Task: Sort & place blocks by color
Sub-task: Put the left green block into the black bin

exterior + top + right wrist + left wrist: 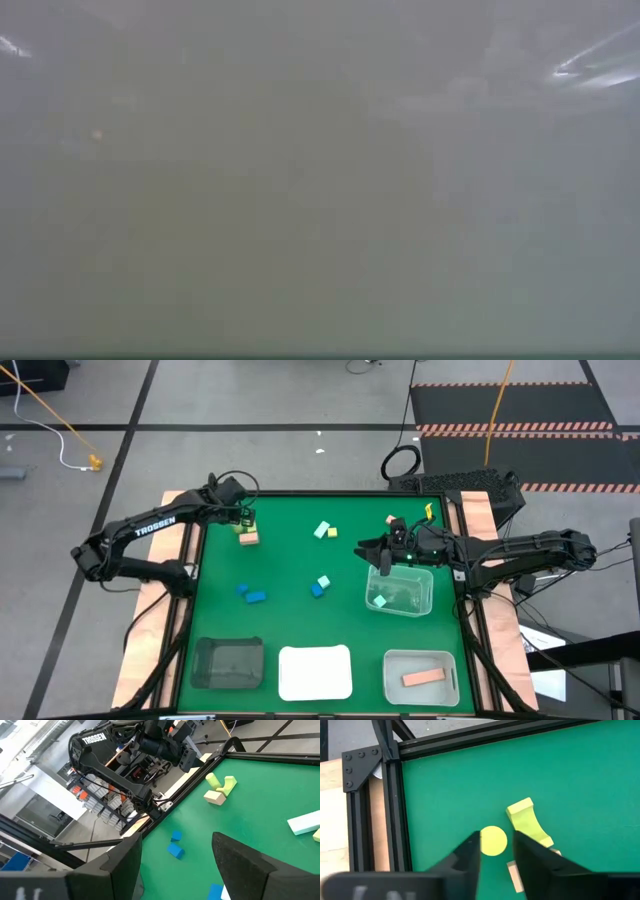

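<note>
Up at the far left of the green table (300, 590), the left gripper (495, 851) hangs open-jawed over a round yellow block (493, 841), beside a curved yellow-green block (529, 820) (a tan one (250, 538) touches it). The right gripper (385, 560), jaws apart, hovers at the clear tray (418, 600); blue blocks (253, 595) lie mid-table.

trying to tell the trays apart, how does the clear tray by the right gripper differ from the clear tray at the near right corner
The clear tray by the right gripper sits mid-table, just on the near side of the right gripper; the corner tray lies at the table's near edge, away from both arms. The first holds a mint block; the second holds a tan-pink bar. Both are see-through and rectangular.
</note>
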Robot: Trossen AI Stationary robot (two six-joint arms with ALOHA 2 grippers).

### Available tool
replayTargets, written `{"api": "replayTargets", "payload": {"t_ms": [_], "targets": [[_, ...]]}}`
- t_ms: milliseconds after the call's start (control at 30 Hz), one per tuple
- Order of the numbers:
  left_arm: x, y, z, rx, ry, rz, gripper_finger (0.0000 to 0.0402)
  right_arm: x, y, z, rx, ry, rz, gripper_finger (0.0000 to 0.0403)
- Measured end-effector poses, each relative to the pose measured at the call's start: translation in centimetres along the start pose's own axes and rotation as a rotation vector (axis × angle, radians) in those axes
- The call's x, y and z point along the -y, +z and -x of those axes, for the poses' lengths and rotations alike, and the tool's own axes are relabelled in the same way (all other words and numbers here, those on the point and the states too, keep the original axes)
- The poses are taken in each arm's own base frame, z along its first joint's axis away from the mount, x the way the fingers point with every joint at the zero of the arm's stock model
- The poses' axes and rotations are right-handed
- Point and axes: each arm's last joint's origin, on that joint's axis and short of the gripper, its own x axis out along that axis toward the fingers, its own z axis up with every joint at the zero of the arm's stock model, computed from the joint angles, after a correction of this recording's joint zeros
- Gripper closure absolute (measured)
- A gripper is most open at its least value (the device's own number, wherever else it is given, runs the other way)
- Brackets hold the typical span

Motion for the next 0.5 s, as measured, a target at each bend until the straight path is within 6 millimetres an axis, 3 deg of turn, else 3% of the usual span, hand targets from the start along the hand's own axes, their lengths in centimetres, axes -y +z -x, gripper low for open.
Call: {"api": "replayTargets", "payload": {"t_ms": [233,500], "targets": [[0.0,-0.3,-0.4,-0.034,0.025,0.099,0.017,0.0,-0.1,0.0,-0.019,0.017,0.0,0.0172],[0.6,-0.8,-2.7,-0.093,0.071,0.122,0.0161,0.0,-0.1,0.0,-0.019,0.016,0.008,0.0172]]}}
